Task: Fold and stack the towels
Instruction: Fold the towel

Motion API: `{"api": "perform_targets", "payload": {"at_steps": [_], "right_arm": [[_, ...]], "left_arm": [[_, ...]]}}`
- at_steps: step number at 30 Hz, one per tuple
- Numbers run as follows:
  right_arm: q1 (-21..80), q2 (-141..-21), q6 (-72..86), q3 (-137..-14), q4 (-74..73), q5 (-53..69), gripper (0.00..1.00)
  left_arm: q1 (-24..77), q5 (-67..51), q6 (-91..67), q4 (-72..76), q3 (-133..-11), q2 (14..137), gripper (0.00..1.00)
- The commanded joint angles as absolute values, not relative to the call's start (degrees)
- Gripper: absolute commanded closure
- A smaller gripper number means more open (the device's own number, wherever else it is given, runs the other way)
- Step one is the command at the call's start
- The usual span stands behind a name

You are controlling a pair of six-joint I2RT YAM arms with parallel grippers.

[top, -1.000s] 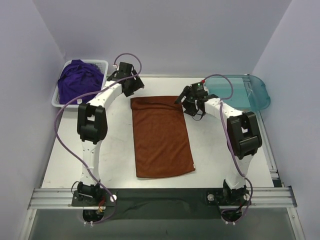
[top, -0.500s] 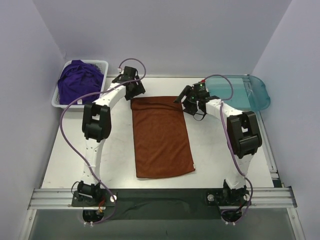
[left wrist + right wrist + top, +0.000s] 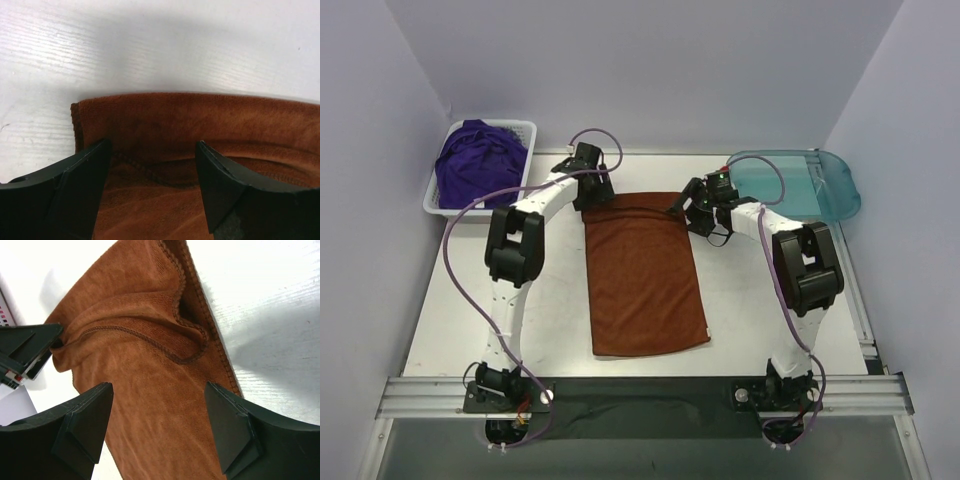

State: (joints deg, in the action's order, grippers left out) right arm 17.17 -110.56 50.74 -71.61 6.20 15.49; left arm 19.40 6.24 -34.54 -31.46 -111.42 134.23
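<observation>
- The orange towel [image 3: 645, 275] lies flat and lengthwise at the middle of the bench [image 3: 550, 310]; you see its far edge rumpled.
- The purple towels [image 3: 472, 165] sit heaped in the basket [image 3: 527, 128], far left.
- The left tool [image 3: 152, 150] stands with jaws wide over the towel's far-left corner.
- The right tool [image 3: 157, 390] stands with jaws wide over the far-right corner.
- The teal tray [image 3: 825, 190] stands far right.

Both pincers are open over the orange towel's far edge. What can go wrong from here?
1. Under the right pincer, the far edge of the orange towel looks layered and buckled. Closing may catch only the top layer, which would skew the fold.
2. The left pincer sits slightly inboard of its corner, so that corner may droop when lifted.
</observation>
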Motion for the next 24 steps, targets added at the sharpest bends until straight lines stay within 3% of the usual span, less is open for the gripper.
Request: {"api": "perform_targets", "payload": {"at_steps": [1,10,20,24], "right_arm": [[16.8,-108.2,49.9,-70.8,6.9,16.3,0.25],[16.8,-106.4,50.0,-68.8,7.0,16.4,0.25],[16.9,-104.8,50.6,-66.6,7.6,16.0,0.25],[16.8,-104.7,52.3,-66.2,9.3,15.3,0.30]], "left_arm": [[20.0,7.5,-30.6,-30.2,-109.3,127.5,0.22],[21.4,2.8,-29.4,-25.7,-99.3,121.4,0.23],[22.6,7.5,-32.0,-23.1,-87.5,112.8,0.23],[22.6,8.8,-37.4,-22.6,-82.5,110.0,0.24]]}}
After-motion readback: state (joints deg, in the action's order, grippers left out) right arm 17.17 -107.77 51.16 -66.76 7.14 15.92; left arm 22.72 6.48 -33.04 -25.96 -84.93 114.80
